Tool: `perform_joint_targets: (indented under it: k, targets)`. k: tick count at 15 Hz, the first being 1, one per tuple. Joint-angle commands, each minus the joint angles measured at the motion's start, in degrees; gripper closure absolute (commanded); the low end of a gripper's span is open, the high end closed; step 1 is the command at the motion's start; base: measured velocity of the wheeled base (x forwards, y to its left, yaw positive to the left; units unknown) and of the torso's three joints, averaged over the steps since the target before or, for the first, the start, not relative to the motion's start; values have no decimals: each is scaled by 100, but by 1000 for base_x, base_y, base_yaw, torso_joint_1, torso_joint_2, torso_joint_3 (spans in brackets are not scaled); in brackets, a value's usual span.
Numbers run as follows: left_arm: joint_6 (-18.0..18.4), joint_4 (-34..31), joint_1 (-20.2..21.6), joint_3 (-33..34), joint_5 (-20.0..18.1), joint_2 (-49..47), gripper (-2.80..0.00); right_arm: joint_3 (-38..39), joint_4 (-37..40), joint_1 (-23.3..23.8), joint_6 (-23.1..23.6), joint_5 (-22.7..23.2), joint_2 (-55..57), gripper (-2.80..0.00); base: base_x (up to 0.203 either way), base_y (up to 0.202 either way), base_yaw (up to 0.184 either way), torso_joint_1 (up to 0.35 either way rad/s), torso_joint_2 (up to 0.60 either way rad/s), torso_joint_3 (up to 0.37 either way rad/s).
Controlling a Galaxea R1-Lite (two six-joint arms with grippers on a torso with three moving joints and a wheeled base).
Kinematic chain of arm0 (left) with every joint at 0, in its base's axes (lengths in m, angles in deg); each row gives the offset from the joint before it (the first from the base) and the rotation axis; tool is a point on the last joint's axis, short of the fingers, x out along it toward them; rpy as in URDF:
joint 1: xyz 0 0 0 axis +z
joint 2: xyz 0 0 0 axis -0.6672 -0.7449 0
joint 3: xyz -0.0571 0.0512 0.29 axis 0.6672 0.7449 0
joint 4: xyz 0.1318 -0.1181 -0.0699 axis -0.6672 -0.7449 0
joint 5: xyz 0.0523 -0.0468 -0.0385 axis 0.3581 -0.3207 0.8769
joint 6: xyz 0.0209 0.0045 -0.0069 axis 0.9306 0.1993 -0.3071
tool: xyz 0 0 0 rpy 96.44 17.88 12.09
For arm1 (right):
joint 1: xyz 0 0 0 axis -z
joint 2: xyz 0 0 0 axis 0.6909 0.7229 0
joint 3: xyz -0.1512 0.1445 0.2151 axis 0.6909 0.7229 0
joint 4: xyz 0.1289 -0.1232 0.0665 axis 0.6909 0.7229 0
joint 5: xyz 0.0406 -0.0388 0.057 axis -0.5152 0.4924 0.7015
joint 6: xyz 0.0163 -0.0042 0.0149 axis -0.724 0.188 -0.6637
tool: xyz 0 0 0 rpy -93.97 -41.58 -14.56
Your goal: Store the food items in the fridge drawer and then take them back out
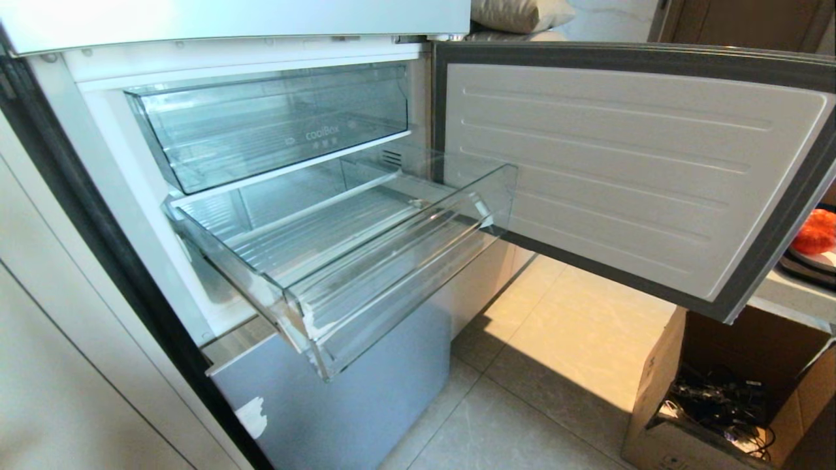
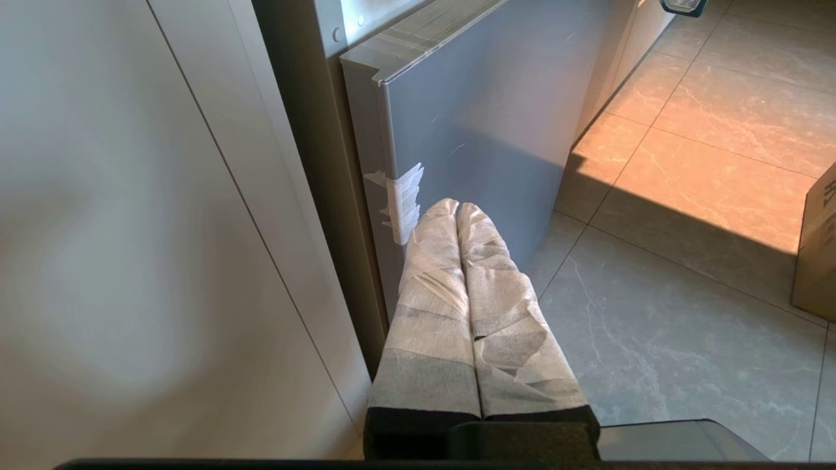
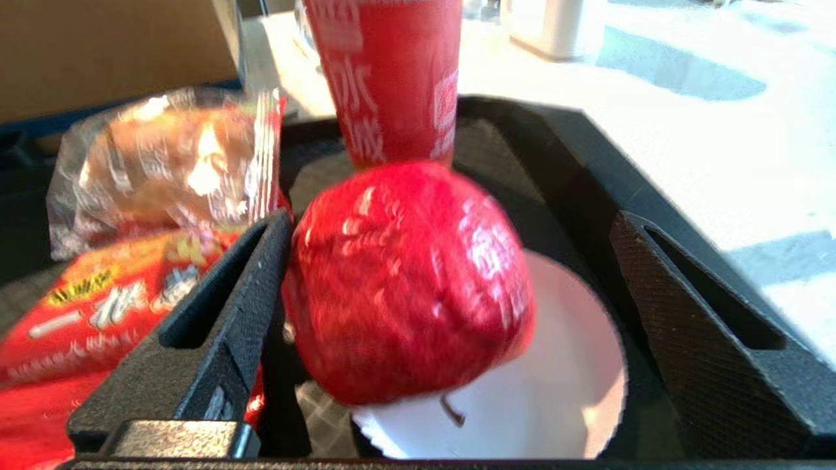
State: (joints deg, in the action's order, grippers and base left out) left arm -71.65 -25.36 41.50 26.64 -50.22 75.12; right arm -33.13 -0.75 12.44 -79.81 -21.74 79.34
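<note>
Right claw [image 3: 450, 307] gapes wide around the dimpled red fruit [image 3: 408, 281] on its white plate [image 3: 562, 385] mid-frame, one finger touching, so an off-centre close risks rolling it toward the red cup [image 3: 392, 78]; fridge drawer [image 1: 339, 261] stands open centre-frame; left claw [image 2: 457, 215] closed, empty.

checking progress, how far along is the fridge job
Done: the fridge door is open and the fridge drawer is pulled out, empty. In hand: the open right pincer straddles a dimpled red fruit on a white plate, not yet gripped. Left: storing both food items, then taking them out. The left pincer is parked, shut.
</note>
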Motion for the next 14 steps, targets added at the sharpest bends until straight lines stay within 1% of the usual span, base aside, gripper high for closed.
perform_joint_targets:
  k: [1, 9, 11, 14]
  targets:
    - [1, -5, 0, 3, 1, -1, 0, 33, -18, 1, -7, 3, 44, 0, 0, 0, 0, 0, 0, 0]
    - [1, -5, 0, -6, 1, -1, 0, 42, -16, 14, -8, 11, 56, 0, 0, 0, 0, 0, 0, 0]
    - [1, -5, 0, 3, 1, -1, 0, 164, -9, 25, -9, 9, -234, 0, 0, 0, 0, 0, 0, 0]
    - [1, -5, 0, 3, 1, -1, 0, 732, 27, 27, -14, 3, -1066, 0, 0, 0, 0, 0, 0, 0]
